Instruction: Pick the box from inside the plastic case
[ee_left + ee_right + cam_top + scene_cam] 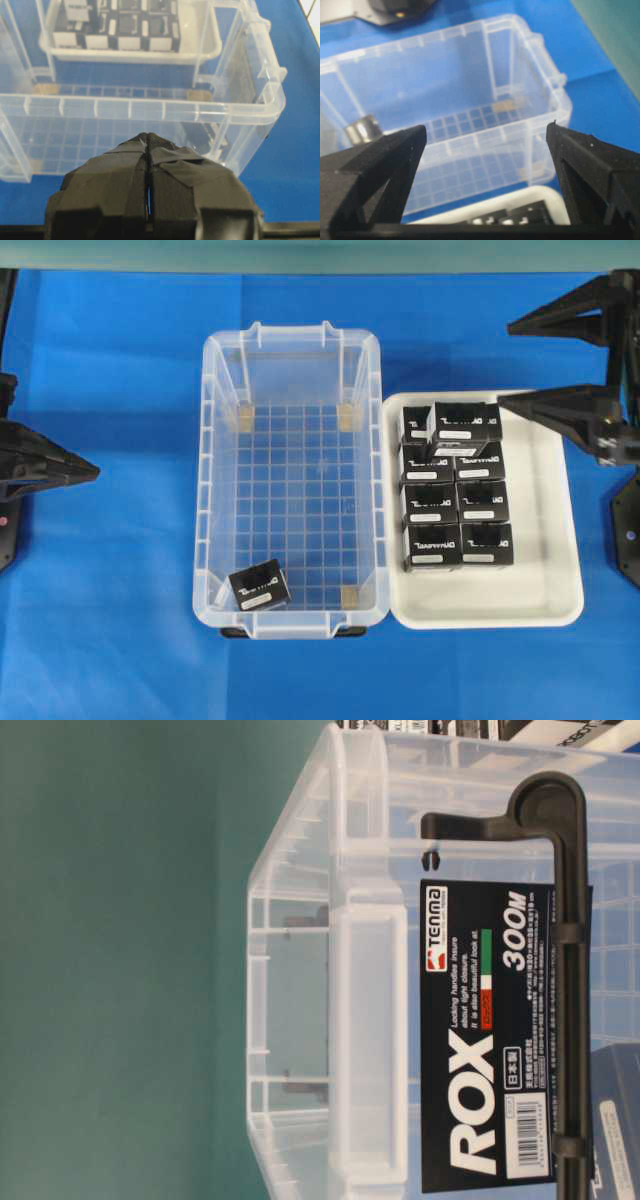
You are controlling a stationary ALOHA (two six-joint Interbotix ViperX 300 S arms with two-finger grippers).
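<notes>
Blue cloth covers the tabletop [110, 640], teal wall behind in the table-level view. Clear plastic case [212, 490] sits in the middle, long side running away from the camera in the overhead view, grid-patterned bottom, black feet showing at the near edge. One black box [260, 589] lies inside it, in the near-left corner, slightly turned, white label strip up, touching or just beside the near wall. White tray [560, 570] just right of the case, rims nearly touching; it holds the other black boxes [455, 505] packed in two columns toward its far-left part, one box on top and tilted at the far end. Left gripper [92, 471] is at the left edge, well apart from the case, fingers together, seam closed in the left wrist view [148, 165]. Right gripper [505, 362] is at the upper right, above the far-right corner of the tray, fingers [395, 155] spread wide apart, nothing between them. Black ROX label [490, 1040] on the case end wall, seen sideways at table level
</notes>
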